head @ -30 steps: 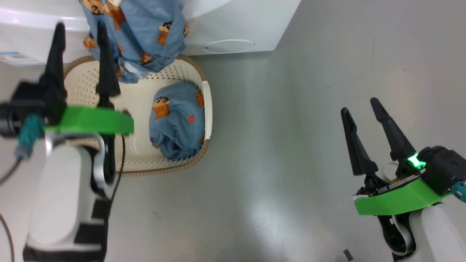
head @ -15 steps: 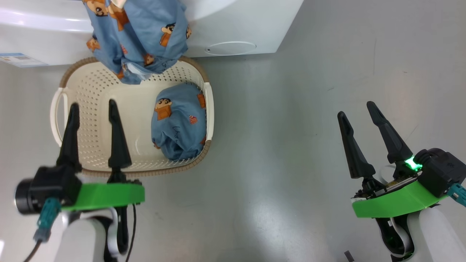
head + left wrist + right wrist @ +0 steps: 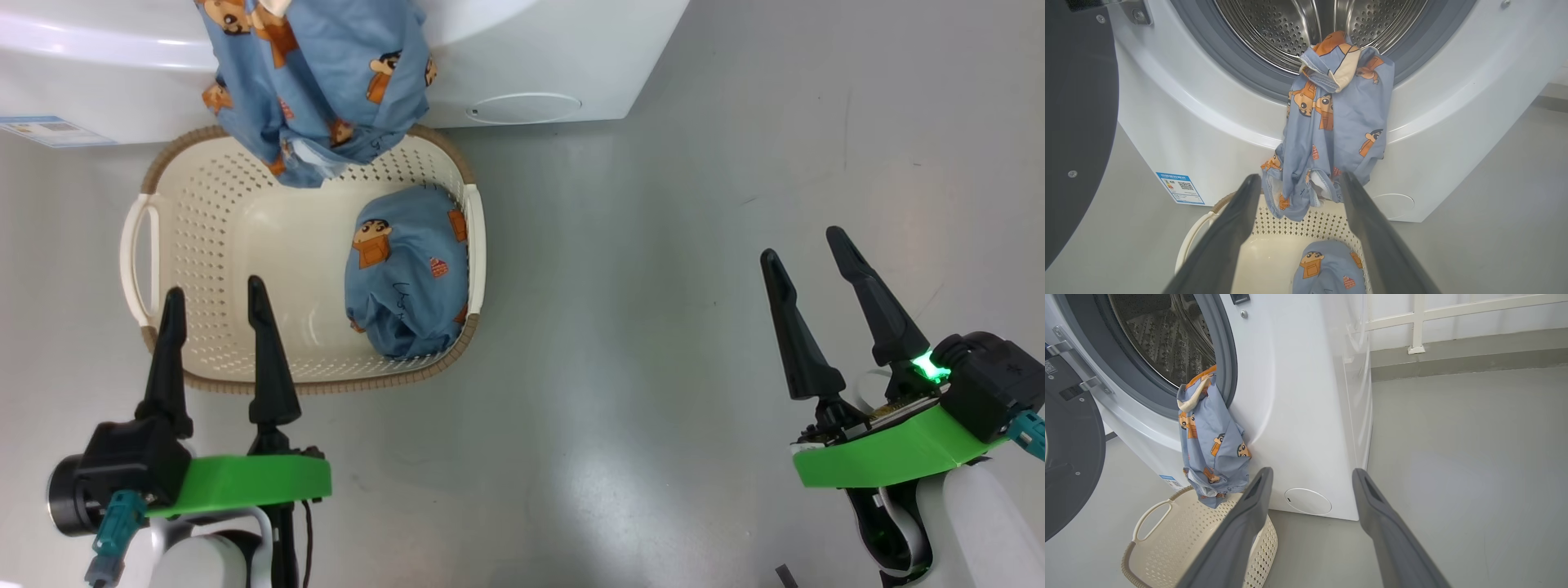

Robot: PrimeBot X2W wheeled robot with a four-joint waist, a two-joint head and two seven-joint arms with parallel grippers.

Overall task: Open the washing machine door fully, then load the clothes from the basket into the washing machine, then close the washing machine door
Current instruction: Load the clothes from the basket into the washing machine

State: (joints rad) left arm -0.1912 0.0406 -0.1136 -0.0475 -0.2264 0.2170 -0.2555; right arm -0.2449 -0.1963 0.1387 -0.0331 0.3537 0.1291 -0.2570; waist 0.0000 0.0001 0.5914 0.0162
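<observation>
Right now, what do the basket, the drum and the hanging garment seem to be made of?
The basket looks like moulded plastic, cream and matt: regular punched holes, with a brown rim that imitates weave. The drum seems to be steel, glossy: it mirrors light and is perforated. The hanging garment looks like thin printed cloth, perhaps cotton: it folds softly and shows stitched hems.

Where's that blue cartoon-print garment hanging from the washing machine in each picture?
Head view: hanging garment at the top, left of centre, over the basket.
Left wrist view: centre, draped from the drum.
Right wrist view: left of centre, under the drum opening.
Shared landmark: round white cap, just right of the garment's lower end everywhere.
</observation>
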